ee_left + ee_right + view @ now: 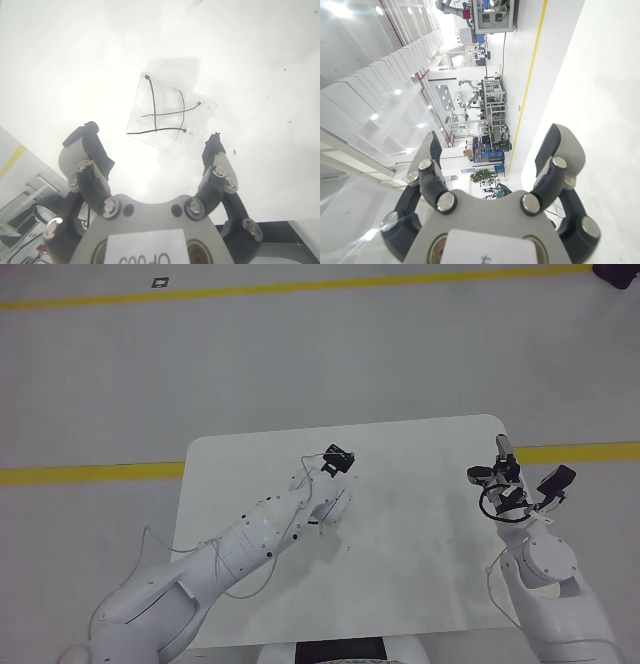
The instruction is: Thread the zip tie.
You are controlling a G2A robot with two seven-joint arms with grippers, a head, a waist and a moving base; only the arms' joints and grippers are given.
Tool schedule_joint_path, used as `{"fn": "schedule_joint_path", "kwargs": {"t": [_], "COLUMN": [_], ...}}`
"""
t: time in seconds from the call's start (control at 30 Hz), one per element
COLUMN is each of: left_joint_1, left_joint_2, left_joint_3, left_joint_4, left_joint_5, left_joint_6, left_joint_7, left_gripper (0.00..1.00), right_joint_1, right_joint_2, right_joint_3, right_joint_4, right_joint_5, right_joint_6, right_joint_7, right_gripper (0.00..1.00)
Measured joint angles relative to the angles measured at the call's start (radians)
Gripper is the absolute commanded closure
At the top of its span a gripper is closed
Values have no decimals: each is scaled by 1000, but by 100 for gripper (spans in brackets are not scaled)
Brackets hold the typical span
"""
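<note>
1. In the top view the white bench [420, 564] takes up the middle and lower part of the frame, with pale floor [300, 364] around it; one yellow floor line [300, 286] runs across the top of the frame, and a second shows at mid height on either side of the bench
2. The left claw [338, 458] is over the bench, a little left of centre and near the bench's upper edge in the top view, at the end of a white arm that comes up from the lower left corner
3. In the left wrist view its jaws stand wide apart with nothing between them, and the black padding on the tips looks ragged
4. The zip ties [155, 115] are thin black strips lying in a clear flat tray [203, 113] that rests on the bench just ahead of the left claw, apart from both tips
5. The zip ties cross one another in a rough grid; three small square heads can be made out, each near an edge of the tray, and each tie lies as a loose strip
6. The right claw [500, 464] is near the right edge of the top view, at the bench's right side, well apart from the left claw
7. In the right wrist view its jaws are spread wide and hold nothing, and beyond them are a hall with equipment racks [492, 105] and a yellow line on the floor
</note>
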Motion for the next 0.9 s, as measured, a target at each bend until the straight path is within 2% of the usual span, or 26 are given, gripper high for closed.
{"fn": "schedule_joint_path", "kwargs": {"t": [0.23,0.37,0.47,0.5,0.53,0.67,0.9], "left_joint_1": [2,26,36,38,40,43,42], "left_joint_2": [0,6,8,8,8,7,-6], "left_joint_3": [-2,-35,-47,-51,-52,-52,-34], "left_joint_4": [-3,-19,-23,-23,-22,-21,-3], "left_joint_5": [-4,-47,-59,-60,-58,-37,-2], "left_joint_6": [-2,-42,-60,-63,-64,-66,-64], "left_joint_7": [3,73,75,75,74,69,62], "left_gripper": [0,0,20,18,23,53,57], "right_joint_1": [0,0,0,0,0,0,0], "right_joint_2": [0,0,0,0,0,0,0], "right_joint_3": [0,0,0,0,0,0,0], "right_joint_4": [0,0,0,0,0,0,0], "right_joint_5": [0,0,0,0,0,0,0], "right_joint_6": [0,0,0,0,0,0,0], "right_joint_7": [0,0,0,0,0,0,0], "right_gripper": [0,0,0,0,0,0,0]}}
